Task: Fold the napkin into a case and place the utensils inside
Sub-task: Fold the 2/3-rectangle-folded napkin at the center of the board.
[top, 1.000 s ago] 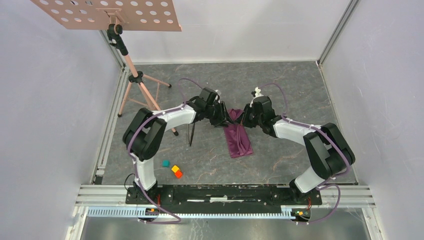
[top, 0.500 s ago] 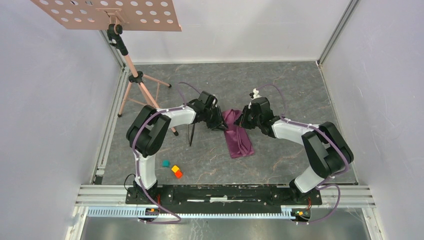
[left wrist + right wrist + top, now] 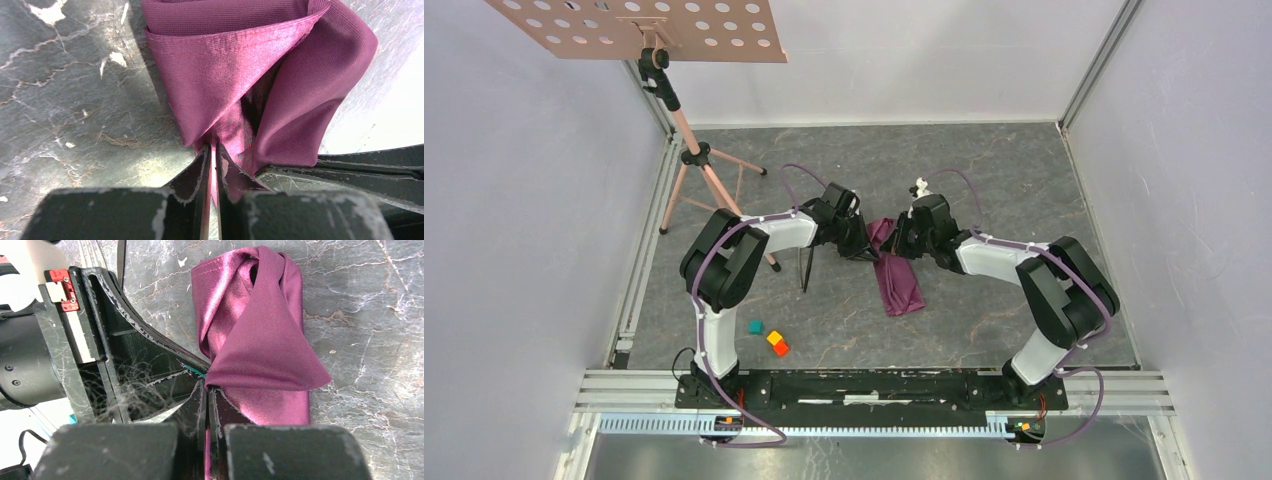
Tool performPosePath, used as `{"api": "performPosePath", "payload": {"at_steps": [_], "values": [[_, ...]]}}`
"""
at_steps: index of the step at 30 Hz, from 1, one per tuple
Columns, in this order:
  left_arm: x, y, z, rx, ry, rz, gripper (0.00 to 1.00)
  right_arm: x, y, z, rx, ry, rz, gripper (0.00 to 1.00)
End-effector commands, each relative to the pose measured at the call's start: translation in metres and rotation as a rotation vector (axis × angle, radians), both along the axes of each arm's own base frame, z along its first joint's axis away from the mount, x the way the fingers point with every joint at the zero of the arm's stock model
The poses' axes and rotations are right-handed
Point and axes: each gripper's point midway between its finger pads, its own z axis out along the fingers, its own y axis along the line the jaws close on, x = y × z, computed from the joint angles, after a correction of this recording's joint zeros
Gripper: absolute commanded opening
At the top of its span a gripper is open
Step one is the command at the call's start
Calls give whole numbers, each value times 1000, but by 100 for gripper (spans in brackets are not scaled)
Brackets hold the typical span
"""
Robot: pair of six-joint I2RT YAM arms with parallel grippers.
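Midway across the worktop (image 3: 1004, 170), left fingers (image 3: 192, 175) and right fingers (image 3: 195, 402) each pinch the napkin (image 3: 899, 285): limp, slick, probably best held by hems.

No text, label, brand, number or sign can be read in any view. The napkin (image 3: 235, 75) shows only plain woven cloth. The small red part (image 3: 61, 284) in the right wrist view bears no legible mark. The perforated stand tray (image 3: 639, 25) shows only round holes, and the coloured blocks (image 3: 771, 339) are too small to tell.
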Motion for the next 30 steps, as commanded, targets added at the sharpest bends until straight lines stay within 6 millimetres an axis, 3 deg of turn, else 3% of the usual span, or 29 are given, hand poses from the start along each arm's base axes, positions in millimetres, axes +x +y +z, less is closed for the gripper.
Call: {"api": "performPosePath", "payload": {"at_steps": [1,10,14,17,20,24,30], "values": [[7,5,-3,47,-60,-16,13,14,10,16,36,-48,-17,0],[6,5,3,40,-77,-26,11,14,11,-1,33,-21,-38,0],[1,10,9,35,-102,-35,22,17,14,-6,54,-12,-56,0],[-5,15,16,36,-124,-42,38,19,14,-12,43,-3,-60,0],[-15,22,22,39,-140,-40,49,19,14,-16,37,5,-58,0],[-32,14,25,43,-147,-76,53,18,14,-17,32,5,-53,0],[-48,-6,6,133,-108,-119,53,18,15,-12,45,-1,-50,0]]}}
